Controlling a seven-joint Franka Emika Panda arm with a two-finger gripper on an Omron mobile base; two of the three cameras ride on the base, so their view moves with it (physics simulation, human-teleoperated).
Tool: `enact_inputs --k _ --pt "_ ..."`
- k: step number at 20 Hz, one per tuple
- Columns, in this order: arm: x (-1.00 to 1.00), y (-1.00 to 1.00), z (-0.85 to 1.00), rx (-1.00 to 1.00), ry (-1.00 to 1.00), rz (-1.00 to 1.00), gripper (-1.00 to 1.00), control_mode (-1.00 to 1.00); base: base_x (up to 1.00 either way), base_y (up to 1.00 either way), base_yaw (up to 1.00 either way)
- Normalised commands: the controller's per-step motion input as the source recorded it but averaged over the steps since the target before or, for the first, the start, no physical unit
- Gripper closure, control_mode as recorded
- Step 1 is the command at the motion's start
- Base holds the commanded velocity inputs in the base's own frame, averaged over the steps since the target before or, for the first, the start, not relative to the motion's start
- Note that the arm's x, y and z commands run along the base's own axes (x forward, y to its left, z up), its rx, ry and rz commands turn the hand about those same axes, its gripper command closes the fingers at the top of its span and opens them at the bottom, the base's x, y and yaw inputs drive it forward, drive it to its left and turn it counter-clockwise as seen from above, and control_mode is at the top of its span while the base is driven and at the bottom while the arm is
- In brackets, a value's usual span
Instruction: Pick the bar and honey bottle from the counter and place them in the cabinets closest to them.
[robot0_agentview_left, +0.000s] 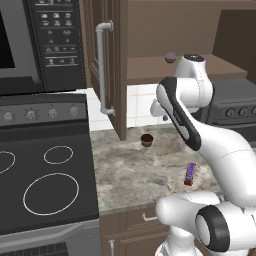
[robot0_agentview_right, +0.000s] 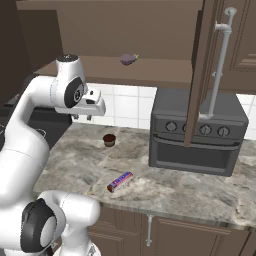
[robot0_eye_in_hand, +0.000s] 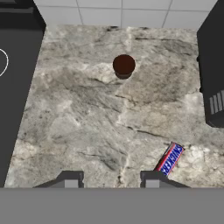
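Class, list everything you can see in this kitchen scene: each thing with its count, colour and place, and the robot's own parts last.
bar: one, blue with reddish ends, flat on the counter near its front edge.
cupcake: one, dark brown, on the counter nearer the tiled wall.
small purple item: one, on the open cabinet shelf.
counter: one, mottled grey-beige.
cabinet door: open, dark brown, grey handle.
toaster oven: one, dark grey, on the counter.
stove: one, black, beside the counter.
microwave: one, black, above the stove.
tool: one, dark-tipped, above the counter, holding nothing.
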Motion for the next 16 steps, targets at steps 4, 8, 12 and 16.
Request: enact_inputs --k 4,8,12,16 --pt "-0.06 -0.09 0.0 0.0 0.0 -0.01 -1.0 -1.0 0.0 0.0 0.0" --pt "-0.09 -0.16 -0.04 0.0 0.0 -0.06 -1.0 -1.0 0.0 0.0 0.0" --pt "-0.12 -0.23 -0.07 0.0 0.0 -0.08 -1.0 -1.0 0.0 0.0 0.0" --pt "-0.16 -0.26 -0.11 -0.01 0.0 -0.1 -1.0 -1.0 0.0 0.0 0.0"
